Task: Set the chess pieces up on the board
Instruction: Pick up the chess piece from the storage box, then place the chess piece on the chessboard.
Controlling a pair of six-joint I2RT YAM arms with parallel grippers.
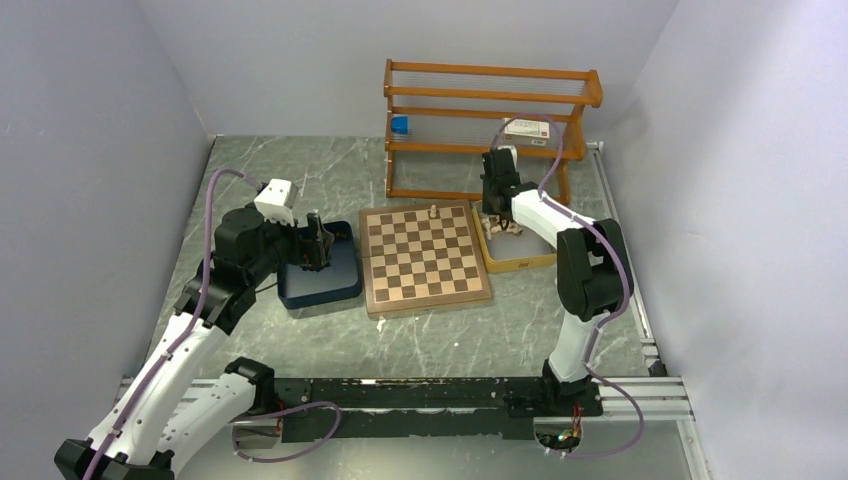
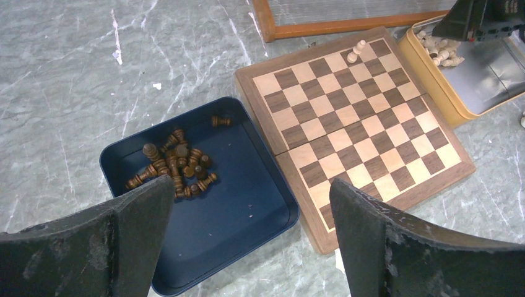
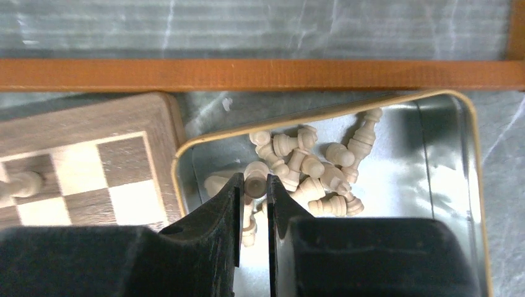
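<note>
Plain pale lilac-grey walls (image 1: 90, 130) enclose a grey-green marbled worktop (image 1: 290, 170) on three sides. An orange-brown wooden shelf rack (image 1: 450, 93) stands at its far edge, against the back wall.

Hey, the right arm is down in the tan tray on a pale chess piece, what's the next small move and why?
Probably a short lift straight up. The right end effector looks closed on one cream piece lying among other pieces in the tan tray. Rising vertically should free it without dragging them, ready to go to the board.
</note>
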